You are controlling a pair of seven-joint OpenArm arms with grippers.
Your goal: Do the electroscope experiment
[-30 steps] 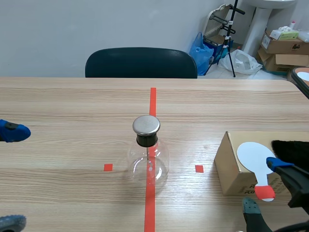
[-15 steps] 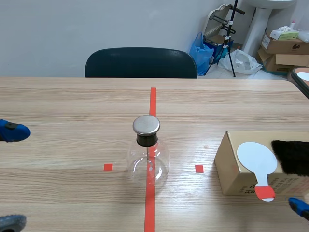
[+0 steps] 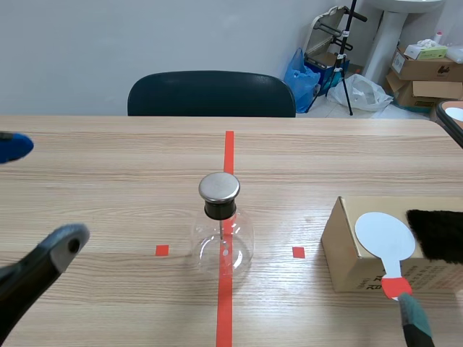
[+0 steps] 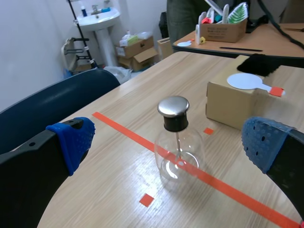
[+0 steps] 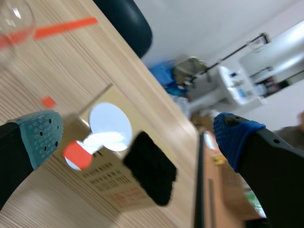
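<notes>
Glass flask: one. Metal cap: one. Cardboard box: one. White paddle, red handle: one. Black fur pad: one. Dark chair: one. Tools: two, left tool, right tool.

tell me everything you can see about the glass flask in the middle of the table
The glass flask is a clear, round-bellied bulb with a short neck closed by a black collar and a flat, brushed metal cap. A thin rod hangs inside from the neck. It stands upright on the wooden table, over the orange-red tape line. Only the table touches it.
</notes>
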